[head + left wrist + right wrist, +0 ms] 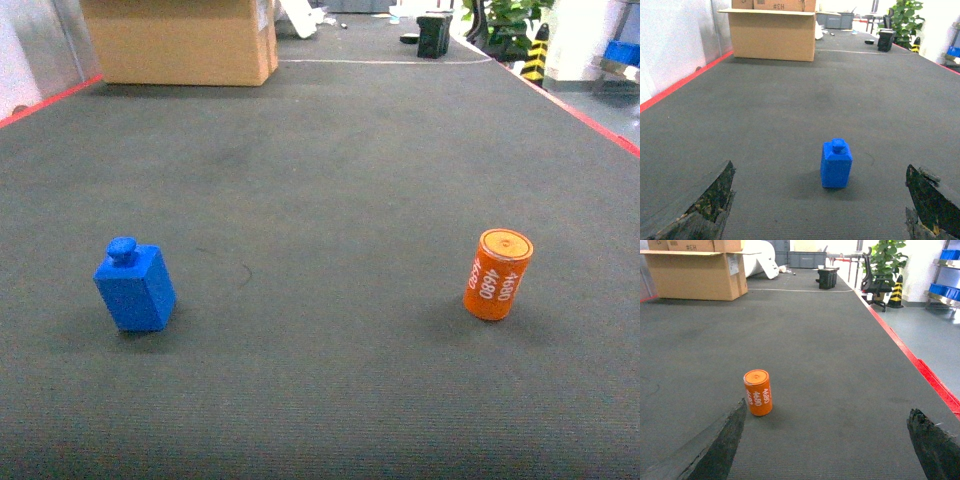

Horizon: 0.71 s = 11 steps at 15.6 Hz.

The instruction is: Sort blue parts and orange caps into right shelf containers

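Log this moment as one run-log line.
blue part: upright on mat, untouched | orange cap: upright, untouched | left gripper: open | right gripper: open

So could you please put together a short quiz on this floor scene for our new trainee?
1. True or false: the blue part stands upright.
2. What number is printed on the orange cap?
3. Which tool has the orange cap ahead of it: A left tool, B right tool?

Key: 1 true. 2 4680. 3 B; both tools are open and hold nothing.
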{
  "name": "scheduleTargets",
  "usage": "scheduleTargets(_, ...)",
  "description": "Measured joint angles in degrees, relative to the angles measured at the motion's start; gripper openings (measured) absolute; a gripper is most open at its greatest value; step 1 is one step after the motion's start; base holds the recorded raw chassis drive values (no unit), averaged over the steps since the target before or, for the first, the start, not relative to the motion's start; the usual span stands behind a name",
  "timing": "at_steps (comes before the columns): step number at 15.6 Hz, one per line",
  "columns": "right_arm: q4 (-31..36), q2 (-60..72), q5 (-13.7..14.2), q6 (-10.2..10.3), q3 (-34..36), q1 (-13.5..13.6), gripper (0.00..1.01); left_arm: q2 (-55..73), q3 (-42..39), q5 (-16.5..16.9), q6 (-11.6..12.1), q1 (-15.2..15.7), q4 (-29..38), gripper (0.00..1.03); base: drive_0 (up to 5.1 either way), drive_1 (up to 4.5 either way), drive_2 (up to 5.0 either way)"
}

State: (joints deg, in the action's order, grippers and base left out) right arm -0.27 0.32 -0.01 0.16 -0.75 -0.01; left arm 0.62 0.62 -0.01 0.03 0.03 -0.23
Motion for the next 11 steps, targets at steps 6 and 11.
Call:
scheduleTargets(6,0.02,0.00,-0.02,0.00,0.00,0.00,0.98,0.00,0.00,0.00,0.00,0.00,0.00,0.98,0.0,0.00,0.0)
scheduleTargets(11,0.02,0.00,0.00,0.00,0.00,0.00,0.98,0.00,0.00,0.00,0.00,0.00,0.00,0.98,0.0,0.00,0.0)
